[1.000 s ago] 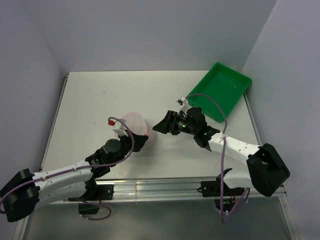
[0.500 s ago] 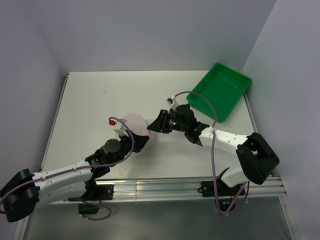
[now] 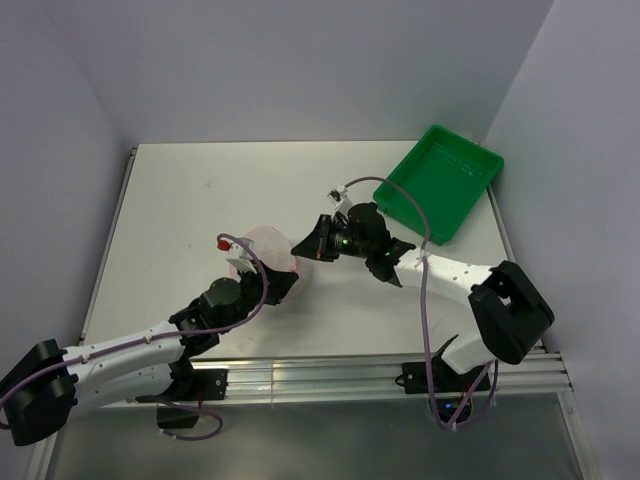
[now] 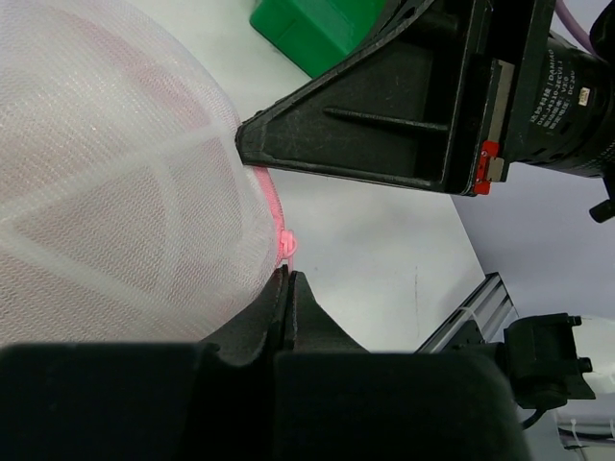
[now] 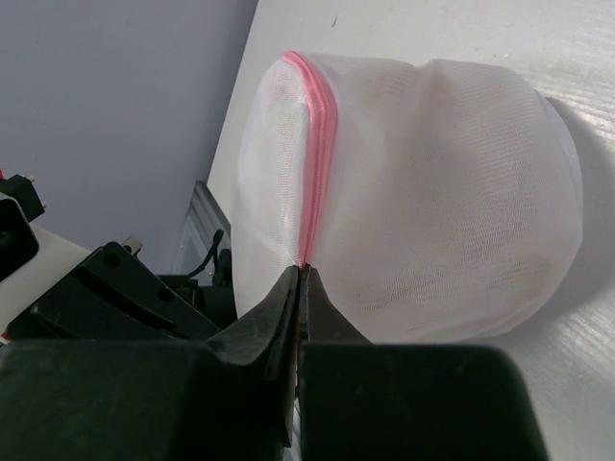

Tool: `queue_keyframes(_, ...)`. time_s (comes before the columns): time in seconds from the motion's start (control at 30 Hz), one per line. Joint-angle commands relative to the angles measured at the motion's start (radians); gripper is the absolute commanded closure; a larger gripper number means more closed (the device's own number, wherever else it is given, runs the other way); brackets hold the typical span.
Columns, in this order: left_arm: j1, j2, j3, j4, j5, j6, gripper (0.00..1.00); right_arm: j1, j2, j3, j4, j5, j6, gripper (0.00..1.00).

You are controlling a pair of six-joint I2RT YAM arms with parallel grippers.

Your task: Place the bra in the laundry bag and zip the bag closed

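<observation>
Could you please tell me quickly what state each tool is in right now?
Left tool: closed, pinching the laundry bag at its rim.
Right tool: closed on the bag's pink zipper trim.

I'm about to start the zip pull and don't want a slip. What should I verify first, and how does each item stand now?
1. Left end effector shut on the laundry bag: ok.
2. Right end effector shut at the pink zipper trim: ok.
3. Zipper pull itself caught between its fingers: cannot tell.
4. Bra fully inside the bag: cannot tell, as the mesh shows only a faint tint.
5. Green tray apart from the bag: ok.
</observation>
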Motion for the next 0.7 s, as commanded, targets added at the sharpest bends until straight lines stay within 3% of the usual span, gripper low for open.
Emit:
queue_keyframes(0.0, -0.004, -0.037, 0.032, -0.015, 0.003, 0.008, 1.00, -0.024, 0.003, 0.057, 0.038, -0.012, -0.001, 1.00)
queue_keyframes(0.3, -0.004, -0.186, 0.024, -0.299, -0.093, 0.011, 1.00, -0.164, 0.078, 0.138, 0.024, -0.108, -0.056, 1.00)
queue_keyframes(0.47, -0.004, -0.318, 0.032, -0.516, -0.213, -0.024, 1.00, -0.187, 0.127, 0.183, -0.024, -0.107, -0.112, 1.00)
queue_keyframes(0.67, -0.004, -0.373, 0.047, -0.614, -0.276, -0.041, 1.00, -0.194, 0.152, 0.189, -0.028, -0.133, -0.122, 1.00)
